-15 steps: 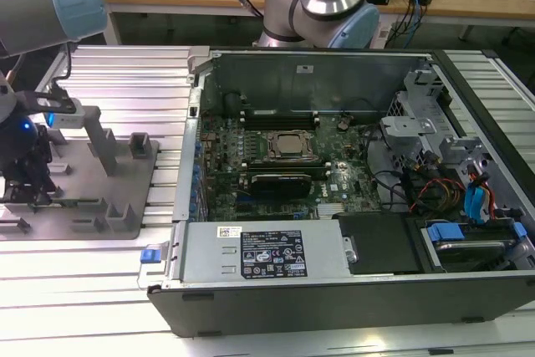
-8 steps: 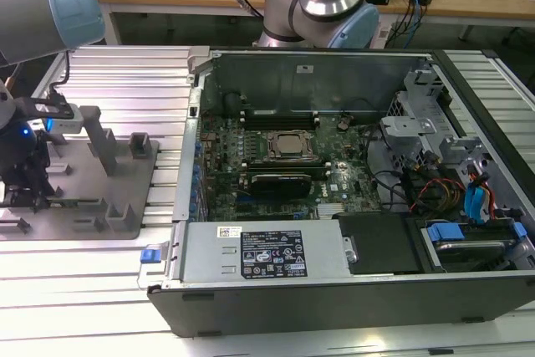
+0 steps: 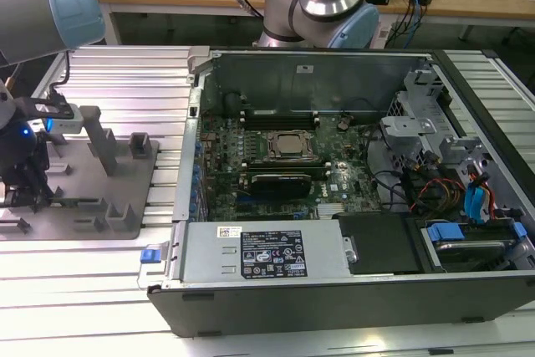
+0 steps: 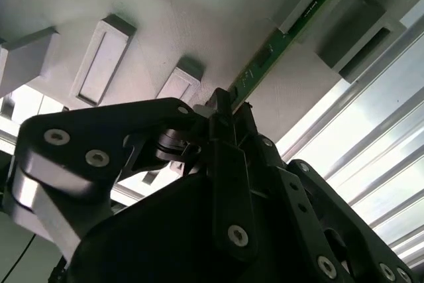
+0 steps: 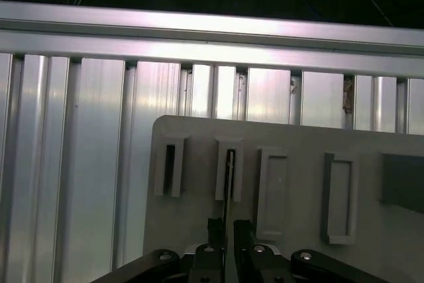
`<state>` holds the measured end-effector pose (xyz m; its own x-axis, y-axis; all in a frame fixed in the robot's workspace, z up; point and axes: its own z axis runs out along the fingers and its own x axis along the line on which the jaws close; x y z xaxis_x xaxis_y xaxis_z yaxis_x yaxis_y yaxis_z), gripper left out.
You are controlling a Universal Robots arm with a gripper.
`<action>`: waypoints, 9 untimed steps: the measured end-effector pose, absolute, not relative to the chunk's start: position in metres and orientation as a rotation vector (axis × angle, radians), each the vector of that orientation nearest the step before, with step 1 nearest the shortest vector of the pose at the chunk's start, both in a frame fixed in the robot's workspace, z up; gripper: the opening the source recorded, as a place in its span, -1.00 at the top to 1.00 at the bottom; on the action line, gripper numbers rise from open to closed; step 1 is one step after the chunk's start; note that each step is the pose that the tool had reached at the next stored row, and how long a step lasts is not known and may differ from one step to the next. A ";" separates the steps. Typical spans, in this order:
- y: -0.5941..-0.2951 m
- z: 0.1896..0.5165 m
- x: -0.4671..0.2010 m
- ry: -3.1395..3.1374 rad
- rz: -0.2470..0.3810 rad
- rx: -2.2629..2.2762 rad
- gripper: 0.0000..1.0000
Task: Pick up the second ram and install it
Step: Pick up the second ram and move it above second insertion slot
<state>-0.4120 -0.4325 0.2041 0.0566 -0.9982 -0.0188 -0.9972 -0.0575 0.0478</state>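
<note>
Second ram [image 4: 286,36]: edge-up in grey holder tray [image 3: 134,190], 9 o'clock of the computer case [image 3: 276,290]; gripper [image 5: 226,228] fingers narrow, pinching it; you'd best draw it straight up, no twist.

Even room light; glare on rails [image 5: 199,51], first wrist view.

No text can be read. At the lower centre of the exterior view, a black label [image 3: 274,254] with tiny white print and a small white sticker [image 3: 229,232] sit on the grey metal cover [image 3: 201,261], both too small to make out.
</note>
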 end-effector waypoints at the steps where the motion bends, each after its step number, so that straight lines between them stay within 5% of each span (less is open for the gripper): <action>1: -0.433 0.204 -0.412 -2.141 -0.072 2.267 0.62; 9: -0.437 0.207 -0.412 -2.142 -0.072 2.267 0.62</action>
<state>-0.4120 -0.4373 0.2071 0.0565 -0.9982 -0.0185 -0.9972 -0.0573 0.0478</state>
